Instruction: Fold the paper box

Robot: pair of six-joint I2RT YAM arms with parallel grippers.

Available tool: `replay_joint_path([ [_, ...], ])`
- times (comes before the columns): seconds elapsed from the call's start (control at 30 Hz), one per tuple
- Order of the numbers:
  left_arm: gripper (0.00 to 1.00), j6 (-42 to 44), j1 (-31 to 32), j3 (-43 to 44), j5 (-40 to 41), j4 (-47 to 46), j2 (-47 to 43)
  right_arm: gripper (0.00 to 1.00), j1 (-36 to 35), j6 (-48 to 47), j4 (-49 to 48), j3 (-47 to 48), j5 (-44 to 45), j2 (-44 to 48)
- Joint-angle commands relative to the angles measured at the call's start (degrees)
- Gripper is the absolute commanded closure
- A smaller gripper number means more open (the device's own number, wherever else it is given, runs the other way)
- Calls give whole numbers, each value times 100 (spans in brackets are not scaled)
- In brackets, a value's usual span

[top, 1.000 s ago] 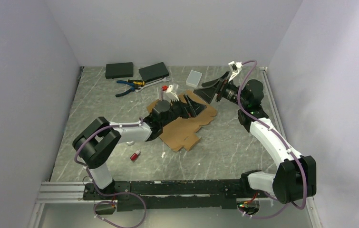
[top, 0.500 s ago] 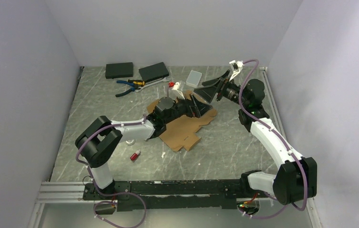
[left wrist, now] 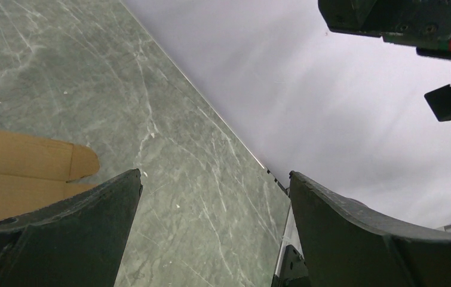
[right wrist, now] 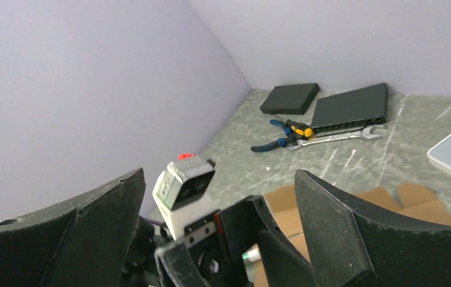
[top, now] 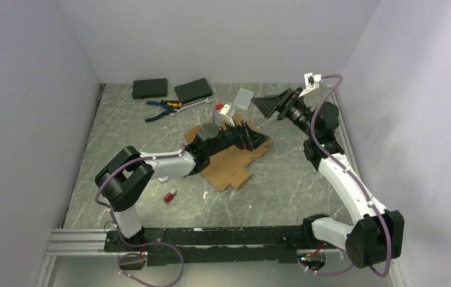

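The paper box [top: 230, 160] is a flat brown cardboard sheet lying mid-table. My left gripper [top: 252, 135] is held well above its far right part, jaws open and empty. In the left wrist view the left gripper [left wrist: 214, 174] is open over bare table, with a cardboard tab [left wrist: 25, 170] at the left. My right gripper [top: 263, 107] is raised behind the sheet, open and empty, pointing left. The right wrist view shows the right gripper [right wrist: 220, 173] open, looking down on the left gripper and the cardboard [right wrist: 417, 206].
Two flat black boxes [top: 150, 88] [top: 193, 90] lie at the back, with pliers [top: 162, 107] and a wrench [top: 196, 104] in front of them. A translucent white case [top: 244, 98] lies near the right gripper. A small red bottle [top: 169, 195] lies near the left arm.
My right gripper has lifted and drawn back to the right, away from the sheet. My left gripper has slid a little to the right over the cardboard.
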State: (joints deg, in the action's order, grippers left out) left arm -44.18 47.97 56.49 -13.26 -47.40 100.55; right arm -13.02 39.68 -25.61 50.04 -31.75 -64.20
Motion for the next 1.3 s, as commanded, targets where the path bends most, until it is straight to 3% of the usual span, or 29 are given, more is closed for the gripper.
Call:
replay_joint_path([
  [0.0, 0, 18, -19, 186, -146, -483, 16, 1, -122, 880, 470, 612, 583, -249],
  [1.27, 0, 58, -103, -63, -116, -672, -185, 0, -287, 946, 170, 606, 605, -363],
])
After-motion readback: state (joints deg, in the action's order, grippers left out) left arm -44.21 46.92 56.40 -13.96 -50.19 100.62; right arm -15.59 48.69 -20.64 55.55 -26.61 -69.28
